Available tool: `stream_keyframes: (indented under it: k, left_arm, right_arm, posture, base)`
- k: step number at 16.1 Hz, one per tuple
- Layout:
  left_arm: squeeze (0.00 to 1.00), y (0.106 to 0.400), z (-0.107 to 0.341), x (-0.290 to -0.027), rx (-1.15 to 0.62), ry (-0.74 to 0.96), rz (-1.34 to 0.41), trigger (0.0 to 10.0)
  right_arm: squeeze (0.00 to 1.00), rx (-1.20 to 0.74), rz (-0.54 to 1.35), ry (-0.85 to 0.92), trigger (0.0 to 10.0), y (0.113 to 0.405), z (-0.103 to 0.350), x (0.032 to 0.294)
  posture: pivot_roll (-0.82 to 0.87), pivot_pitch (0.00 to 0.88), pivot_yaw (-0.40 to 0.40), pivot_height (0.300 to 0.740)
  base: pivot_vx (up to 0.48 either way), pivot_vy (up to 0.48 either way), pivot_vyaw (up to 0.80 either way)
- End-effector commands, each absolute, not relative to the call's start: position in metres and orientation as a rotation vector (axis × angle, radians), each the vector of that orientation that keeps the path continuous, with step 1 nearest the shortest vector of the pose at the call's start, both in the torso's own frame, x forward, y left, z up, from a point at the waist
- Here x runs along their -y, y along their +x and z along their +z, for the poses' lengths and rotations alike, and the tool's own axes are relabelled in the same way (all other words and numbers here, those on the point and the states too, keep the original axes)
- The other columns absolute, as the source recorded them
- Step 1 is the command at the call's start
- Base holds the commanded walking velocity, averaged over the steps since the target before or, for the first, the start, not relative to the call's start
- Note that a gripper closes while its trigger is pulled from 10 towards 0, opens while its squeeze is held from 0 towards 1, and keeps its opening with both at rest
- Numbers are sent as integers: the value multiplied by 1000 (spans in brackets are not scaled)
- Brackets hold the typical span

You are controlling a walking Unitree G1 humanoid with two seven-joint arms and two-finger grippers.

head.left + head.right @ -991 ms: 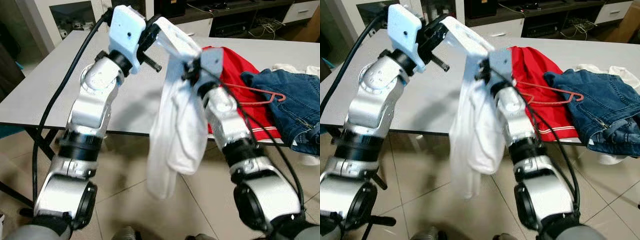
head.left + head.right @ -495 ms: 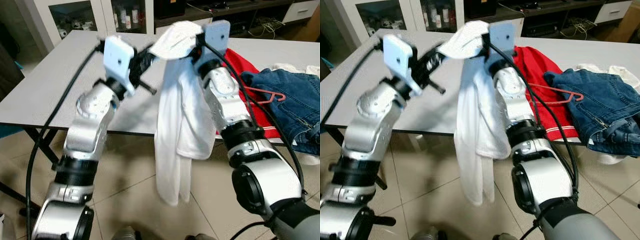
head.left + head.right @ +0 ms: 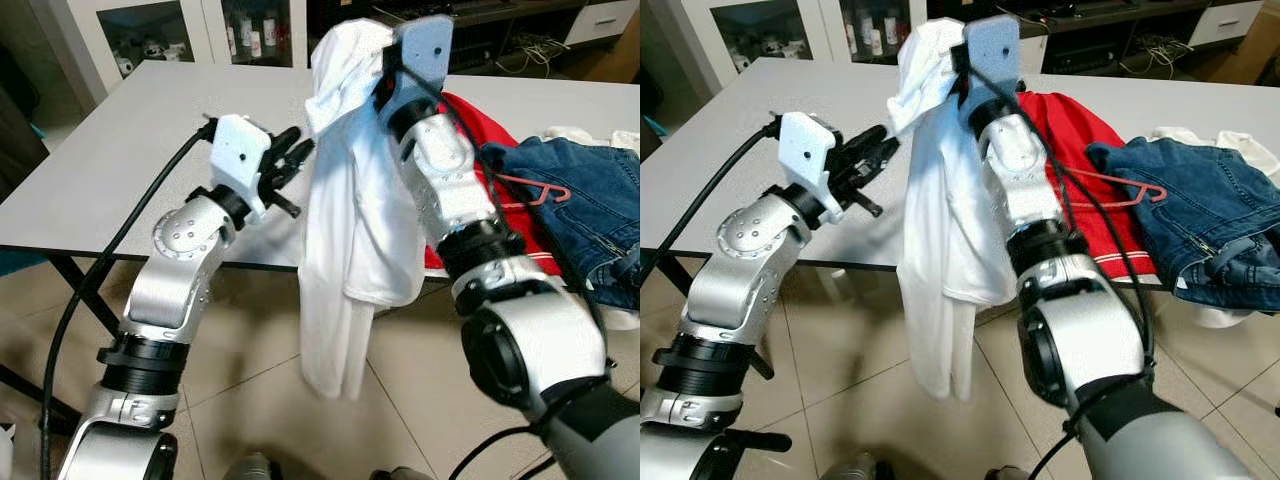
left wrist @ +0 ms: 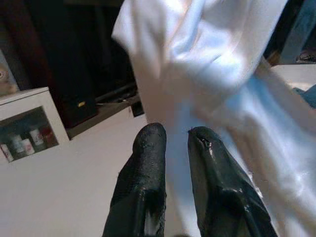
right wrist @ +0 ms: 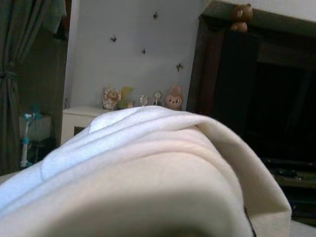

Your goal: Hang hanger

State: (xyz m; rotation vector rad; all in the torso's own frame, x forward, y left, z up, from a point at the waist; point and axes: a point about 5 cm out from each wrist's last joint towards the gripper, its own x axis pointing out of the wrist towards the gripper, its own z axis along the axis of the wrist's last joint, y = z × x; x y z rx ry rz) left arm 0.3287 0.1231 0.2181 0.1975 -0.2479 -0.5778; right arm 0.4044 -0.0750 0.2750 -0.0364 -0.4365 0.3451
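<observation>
The right hand (image 3: 372, 62) was raised, its fingers buried in a white shirt (image 3: 355, 220) draped over it — their state unreadable. The left hand (image 3: 292, 160) was open beside the cloth. The red hanger (image 3: 530, 190) lay on clothes on the surface (image 3: 120, 150).

White shirt (image 3: 355, 220), red top (image 3: 470, 130), blue jeans (image 3: 585, 200)

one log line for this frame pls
right pincer: lifts white shirt over table | left pincer: beside shirt, empty | hanger: on clothes
</observation>
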Motion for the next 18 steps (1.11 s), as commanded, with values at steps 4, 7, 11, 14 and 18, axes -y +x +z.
stream_keyframes:
  k: [4, 7, 11, 14, 18]
  left_arm:
    - [1000, 318, 205, -123, 221, 169, -665, 10000]
    - [1000, 312, 192, -115, 179, 138, -751, 10000]
    - [1000, 309, 169, -110, 81, 115, -812, 10000]
    - [969, 313, 151, -104, 8, 107, -802, 10000]
    - [0, 319, 147, -93, -2, 84, -827, 10000]
  right_arm:
    - [0, 539, 350, -29, 0, 406, 312, 76]
    - [0, 559, 388, 9, 0, 405, 323, 67]
    - [0, 602, 487, 124, 0, 398, 345, 49]
    - [0, 648, 613, 207, 0, 388, 367, 31]
    - [0, 591, 899, 282, 0, 371, 363, 1]
  posture:
    - [19, 0, 12, 740]
    - [24, 0, 11, 740]
    - [19, 0, 12, 740]
    - [15, 0, 9, 740]
    - [14, 0, 6, 740]
  base:
    - [0, 0, 0]
    - [0, 0, 0]
    - [0, 0, 0]
    - [0, 0, 0]
    - [0, 0, 0]
